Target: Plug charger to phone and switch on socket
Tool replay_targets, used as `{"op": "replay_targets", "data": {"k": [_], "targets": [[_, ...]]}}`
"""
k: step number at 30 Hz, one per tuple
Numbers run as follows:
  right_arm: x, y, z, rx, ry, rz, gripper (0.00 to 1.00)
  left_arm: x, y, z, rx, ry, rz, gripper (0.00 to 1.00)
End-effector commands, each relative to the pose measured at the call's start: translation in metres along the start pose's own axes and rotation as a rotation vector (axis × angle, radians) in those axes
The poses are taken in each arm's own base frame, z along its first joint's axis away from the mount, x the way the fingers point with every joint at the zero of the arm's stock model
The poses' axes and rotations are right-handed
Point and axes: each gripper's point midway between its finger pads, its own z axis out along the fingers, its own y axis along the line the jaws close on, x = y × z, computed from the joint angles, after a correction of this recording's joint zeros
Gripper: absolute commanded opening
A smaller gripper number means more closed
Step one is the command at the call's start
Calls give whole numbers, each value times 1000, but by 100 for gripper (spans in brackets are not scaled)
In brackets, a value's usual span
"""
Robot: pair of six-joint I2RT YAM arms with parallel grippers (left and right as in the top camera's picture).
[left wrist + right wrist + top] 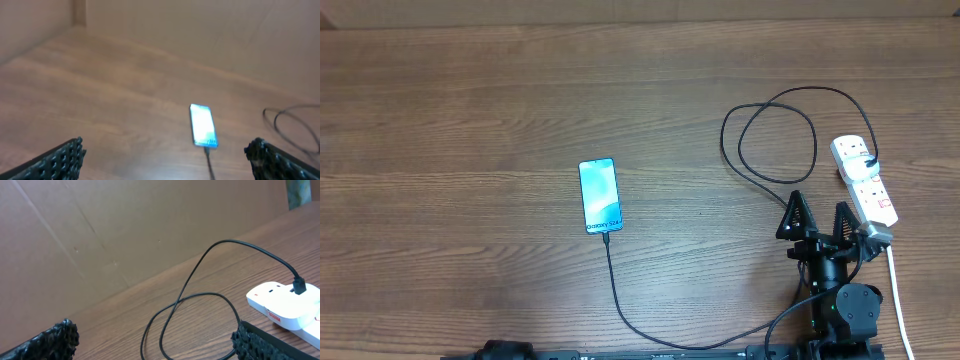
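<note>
Phone (599, 196) well apart from socket (865, 180)

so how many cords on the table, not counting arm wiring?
2. Black charger loops from the socket to the phone; the socket's white cord runs off the near edge.

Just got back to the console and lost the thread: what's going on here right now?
Neither arm holds anything. The charger cable already reaches the near end of the phone and looks plugged in there, and its other end sits in the socket. The right gripper is open beside the socket. The left gripper is open too, well back from the phone. Whether the socket's switch is on cannot be told from these views.
</note>
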Motion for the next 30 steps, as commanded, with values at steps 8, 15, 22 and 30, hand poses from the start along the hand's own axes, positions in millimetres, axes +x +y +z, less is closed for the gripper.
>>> {"op": "replay_targets", "data": {"k": [8,15,22,30], "targets": [[2,-1,0,-1,-3,-6,100,1,-44,109,136,-44,125,100],[2,-1,0,-1,-3,-6,100,35,-67,184,242,-75,122,100],[2,-1,0,-1,-3,-6,100,74,-61,228,241,-93,123,100],[2,-1,0,-1,-3,-6,100,80,-65,245,283,-217,112,99]]}}
